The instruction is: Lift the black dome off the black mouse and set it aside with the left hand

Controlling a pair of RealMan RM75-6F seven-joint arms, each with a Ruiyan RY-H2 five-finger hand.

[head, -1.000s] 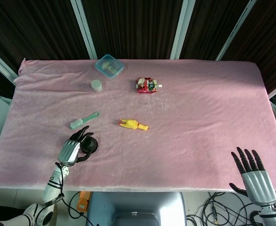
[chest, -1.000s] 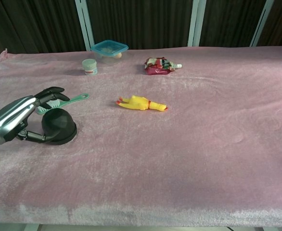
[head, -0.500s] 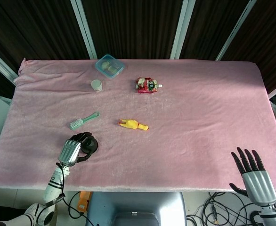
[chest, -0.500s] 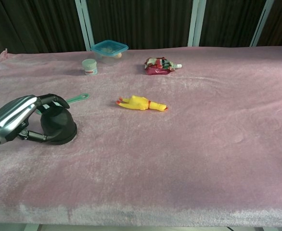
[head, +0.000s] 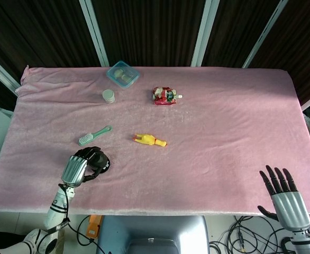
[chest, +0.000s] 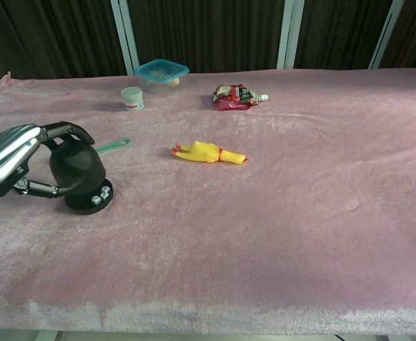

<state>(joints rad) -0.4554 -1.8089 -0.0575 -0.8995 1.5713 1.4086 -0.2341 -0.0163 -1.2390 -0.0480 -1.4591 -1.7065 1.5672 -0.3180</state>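
Left hand (chest: 13,162) at the near-left part of the bench (chest: 300,234), fingers (chest: 66,130) curled over the top of the black dome (chest: 77,167) and thumb against its near side: grasping it. Dome is tilted and raised on the side away from the hand; beneath that lifted edge a flat round black base with two small pale dice on it shows. In the head view the left hand (head: 76,168) covers most of the dome (head: 99,163), only a dark rim showing past the fingers.

Just beyond the left hand, a green brush (chest: 114,145) lies flat on the pink cloth, handle angled away from the hand. Farther out from it, a small white jar (chest: 131,98), and past that a clear box with a teal lid (chest: 161,74).

To the inner side of the left hand, near mid-bench, a yellow rubber chicken (chest: 208,153) lies on its side. Beyond the chicken, a red snack pouch (chest: 236,96).

Right hand (head: 284,196) seen only in the head view, off the near-right corner of the bench, well apart from everything on it. Fingers straight and spread, nothing in them: released.
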